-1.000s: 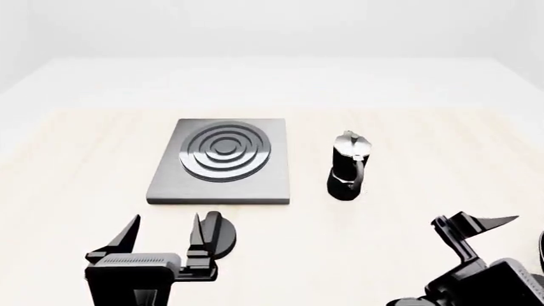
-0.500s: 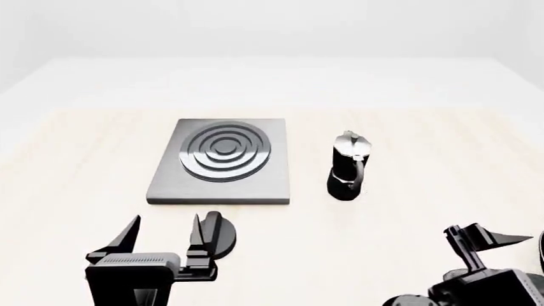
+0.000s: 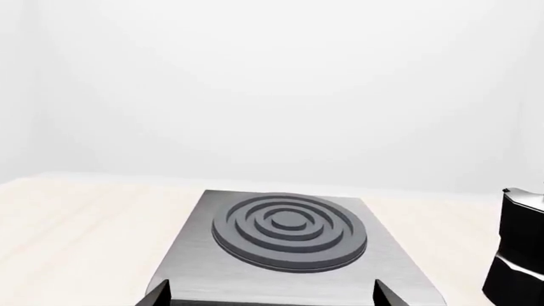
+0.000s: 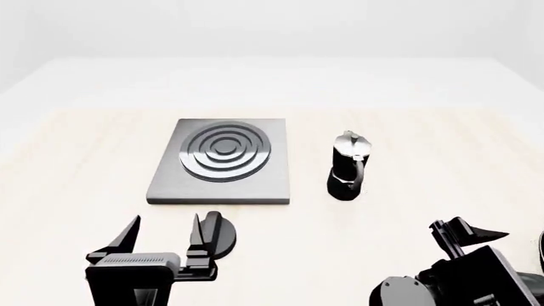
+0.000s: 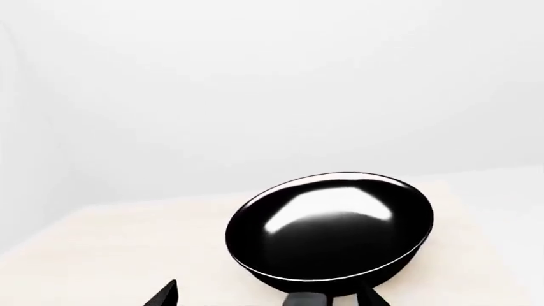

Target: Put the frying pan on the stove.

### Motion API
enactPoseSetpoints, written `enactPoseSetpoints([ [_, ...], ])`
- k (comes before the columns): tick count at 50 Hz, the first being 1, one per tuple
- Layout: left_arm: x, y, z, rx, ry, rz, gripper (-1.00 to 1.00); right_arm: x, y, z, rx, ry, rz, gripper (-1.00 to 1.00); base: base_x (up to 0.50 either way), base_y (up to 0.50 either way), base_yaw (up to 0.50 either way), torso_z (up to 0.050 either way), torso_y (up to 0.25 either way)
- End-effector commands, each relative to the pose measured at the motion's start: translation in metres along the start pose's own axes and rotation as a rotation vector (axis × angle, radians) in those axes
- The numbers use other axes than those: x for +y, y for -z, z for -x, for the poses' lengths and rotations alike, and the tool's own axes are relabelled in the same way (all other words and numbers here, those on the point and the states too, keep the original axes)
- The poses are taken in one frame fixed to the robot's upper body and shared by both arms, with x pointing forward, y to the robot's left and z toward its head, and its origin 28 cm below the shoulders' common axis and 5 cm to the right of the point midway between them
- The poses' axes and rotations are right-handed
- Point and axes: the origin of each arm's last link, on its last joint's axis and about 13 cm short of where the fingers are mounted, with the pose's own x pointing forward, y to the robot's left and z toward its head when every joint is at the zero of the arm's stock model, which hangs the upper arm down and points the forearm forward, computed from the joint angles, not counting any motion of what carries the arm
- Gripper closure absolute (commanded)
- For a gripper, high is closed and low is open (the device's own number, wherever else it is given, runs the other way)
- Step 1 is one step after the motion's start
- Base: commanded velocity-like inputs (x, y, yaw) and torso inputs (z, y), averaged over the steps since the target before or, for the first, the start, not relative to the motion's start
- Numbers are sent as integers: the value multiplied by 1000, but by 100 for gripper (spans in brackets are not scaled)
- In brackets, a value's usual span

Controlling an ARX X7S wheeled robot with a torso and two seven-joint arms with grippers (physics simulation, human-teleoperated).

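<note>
The right hand (image 4: pixel 470 234), fingers spread and holding nothing, points at the frying pan (image 5: pixel 330 231), which sits on the pale counter (image 4: pixel 425 166) just ahead of it; in the right wrist view the pan's handle (image 5: pixel 306 299) reaches back toward the gap between the fingers, though whether it lies inside that gap cannot be told. The step in hand appears to be the approach to a grasp: the next move calls for closing on the handle, then lifting the pan. The left hand (image 4: pixel 162 237) is also open and empty, with a round black knob (image 4: pixel 218 234) just beside its inner finger. Beyond the left hand lies the stove (image 4: pixel 223 159), bare, a moka pot (image 4: pixel 348 166) standing apart on its right-hand side.
</note>
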Motion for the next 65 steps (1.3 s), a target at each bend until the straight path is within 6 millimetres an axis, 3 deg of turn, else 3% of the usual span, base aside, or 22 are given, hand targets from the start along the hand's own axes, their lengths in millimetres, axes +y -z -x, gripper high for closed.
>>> enactPoseSetpoints([
  [1,0,1,0,2,0,0,-100,6,4,0,3,1,38,-100,0,0,0,0,0],
  [19,1,1,0,2,-2,2,-100,7,8,-5,25,52,38,-100,0,0,0,0,0],
  [27,1,0,-1,1,-5,4,-100,14,14,-7,141,42,16,-100,0,0,0,0,0],
  [65,3,0,-2,0,-14,6,-100,16,18,-21,200,99,41,-100,0,0,0,0,0],
])
